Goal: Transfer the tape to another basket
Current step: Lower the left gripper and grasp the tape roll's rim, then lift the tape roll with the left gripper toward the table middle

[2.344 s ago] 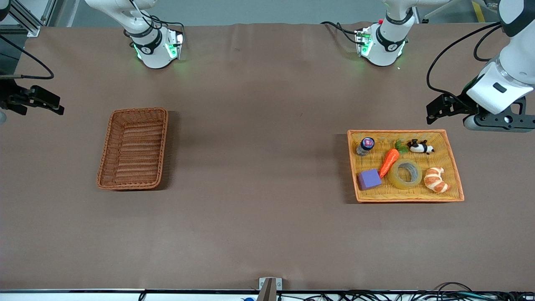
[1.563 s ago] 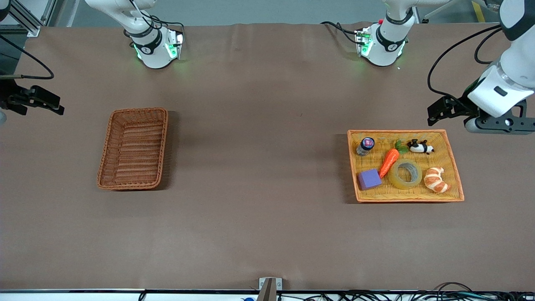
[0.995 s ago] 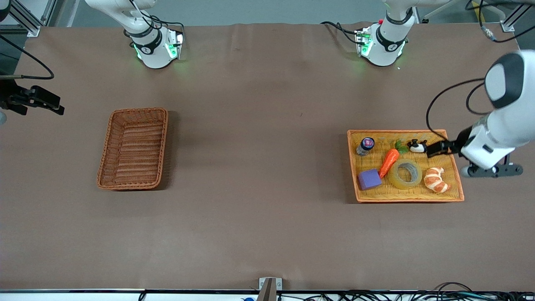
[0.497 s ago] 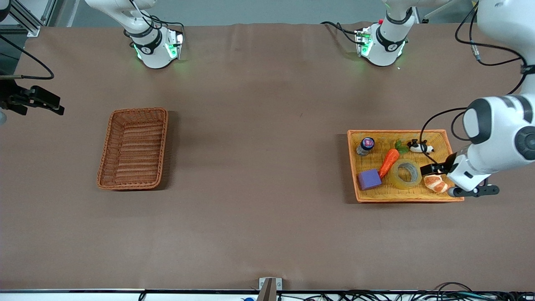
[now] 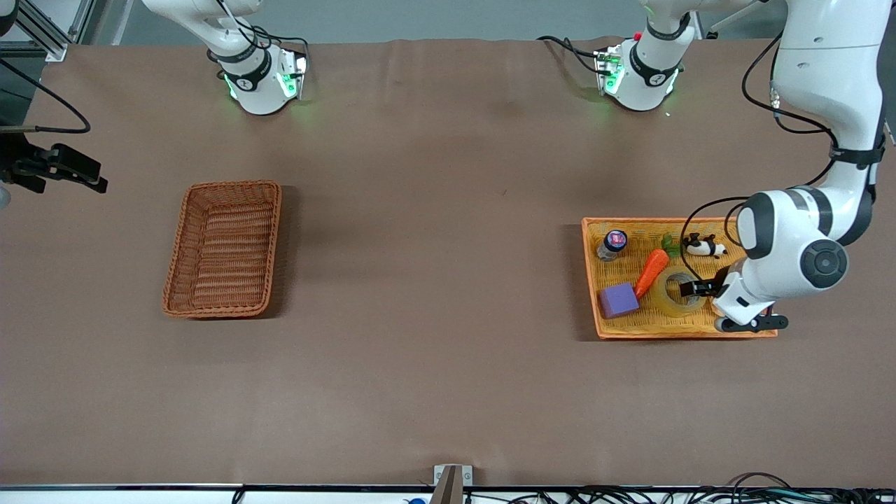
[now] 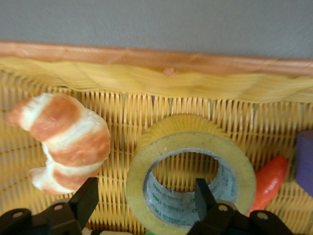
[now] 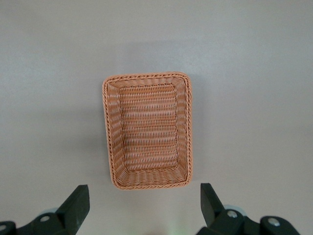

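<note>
The tape (image 5: 670, 295), a yellowish ring with a grey core, lies flat in the yellow tray (image 5: 672, 334); it also shows in the left wrist view (image 6: 190, 161). My left gripper (image 5: 694, 287) is open and low over the tape (image 6: 144, 196). One finger (image 6: 203, 196) is in the ring's hole, the other finger (image 6: 85, 200) is outside the ring next to the croissant (image 6: 63, 137). The reddish-brown basket (image 5: 276, 238) stands toward the right arm's end of the table, with nothing in it (image 7: 188, 127). My right gripper (image 5: 84, 175) waits open, high up (image 7: 143, 210).
In the tray with the tape are an orange carrot (image 5: 651, 271), a purple block (image 5: 618, 299), a panda toy (image 5: 703, 245) and a small jar (image 5: 613, 245). The carrot lies against the tape (image 6: 268, 181). The tray's orange rim (image 6: 146, 56) is close to the tape.
My left arm has swung from the table's end to the yellow tray and come down, its open gripper now round the tape's wall. The right arm has not moved.
</note>
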Controlling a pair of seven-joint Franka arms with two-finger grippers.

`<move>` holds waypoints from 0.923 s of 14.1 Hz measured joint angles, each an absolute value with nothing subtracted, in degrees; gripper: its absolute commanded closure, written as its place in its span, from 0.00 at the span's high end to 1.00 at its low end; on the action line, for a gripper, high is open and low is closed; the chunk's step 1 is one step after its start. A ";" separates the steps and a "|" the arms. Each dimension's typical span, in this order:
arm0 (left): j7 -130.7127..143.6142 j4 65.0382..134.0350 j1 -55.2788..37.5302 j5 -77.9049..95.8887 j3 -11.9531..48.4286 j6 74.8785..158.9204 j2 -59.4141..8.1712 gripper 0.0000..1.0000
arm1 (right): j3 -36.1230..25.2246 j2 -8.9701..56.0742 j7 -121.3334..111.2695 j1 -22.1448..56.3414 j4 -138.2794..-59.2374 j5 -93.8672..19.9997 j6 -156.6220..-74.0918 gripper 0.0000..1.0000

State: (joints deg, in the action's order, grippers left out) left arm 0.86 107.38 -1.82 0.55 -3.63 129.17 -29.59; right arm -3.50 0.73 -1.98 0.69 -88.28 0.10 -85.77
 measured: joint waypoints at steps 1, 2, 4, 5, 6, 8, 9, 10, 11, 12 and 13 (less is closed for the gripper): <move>0.86 108.26 -1.82 0.55 -3.63 130.11 -29.80 0.85 | -3.49 0.73 -1.97 0.69 -88.28 0.10 -85.77 1.00; 0.86 108.89 -1.82 0.55 -3.63 130.69 -29.92 0.75 | -3.49 0.73 -1.97 0.69 -88.28 0.10 -85.77 1.00; 0.86 109.45 -1.81 0.55 -3.63 130.92 -29.96 0.55 | -3.49 0.73 -1.97 0.69 -88.28 0.10 -85.85 1.00; 0.86 109.65 -1.78 0.55 -3.65 130.92 -29.96 0.47 | -3.49 0.73 -1.97 0.69 -88.28 0.10 -85.91 1.00; 0.86 109.86 -1.70 0.55 -3.66 130.92 -29.96 0.30 | -3.49 0.73 -1.97 0.70 -88.28 0.10 -85.98 1.00; 0.86 110.15 -1.64 0.55 -3.67 130.92 -29.96 0.06 | -3.49 0.73 -1.96 0.70 -88.28 0.10 -86.03 1.00; 0.86 110.15 -1.63 0.52 -3.73 131.00 -29.95 0.03 | -3.49 0.73 -1.96 0.70 -88.28 0.10 -86.03 1.00; 0.82 110.10 -1.61 0.51 -3.73 131.21 -29.90 0.02 | -3.49 0.73 -1.96 0.70 -88.28 0.10 -86.03 1.00; 0.80 110.07 -1.62 0.50 -3.73 131.23 -29.78 0.01 | -3.49 0.73 -1.96 0.70 -88.28 0.10 -86.03 1.00; 0.80 109.96 -1.61 0.50 -3.73 131.22 -29.36 0.00 | -3.49 0.73 -1.96 0.70 -88.29 0.10 -86.04 1.00; 0.80 109.75 -1.62 0.50 -3.73 130.74 -28.39 0.00 | -3.49 0.73 -1.96 0.70 -88.29 0.10 -86.05 1.00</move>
State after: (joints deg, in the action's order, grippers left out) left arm 0.80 109.75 -1.62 0.50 -3.73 130.74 -28.39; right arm -3.49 0.73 -1.96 0.70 -88.29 0.10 -86.05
